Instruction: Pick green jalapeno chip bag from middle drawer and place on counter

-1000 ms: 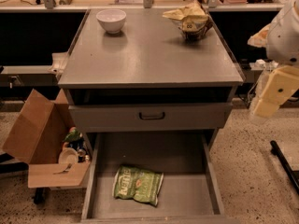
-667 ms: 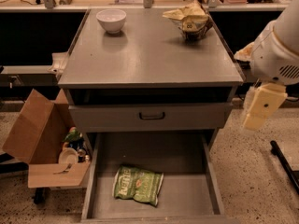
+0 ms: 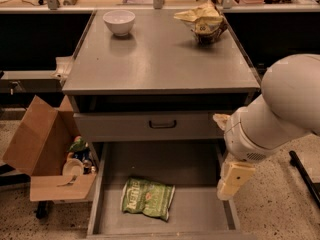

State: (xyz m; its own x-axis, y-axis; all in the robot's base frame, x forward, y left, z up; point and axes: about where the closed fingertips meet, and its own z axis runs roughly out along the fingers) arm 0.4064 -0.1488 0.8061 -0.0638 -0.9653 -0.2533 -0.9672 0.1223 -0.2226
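While the drawer (image 3: 200, 210) holds the bag (image 3: 148, 198), the hand (image 3: 231, 182) hangs to its right.

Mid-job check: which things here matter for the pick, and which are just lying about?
Job: green jalapeno chip bag, lying in the open middle drawer; counter; gripper, by the drawer's right wall.
Lying about: white bowl and yellow-tan bag on the counter; cardboard box left of the drawer.
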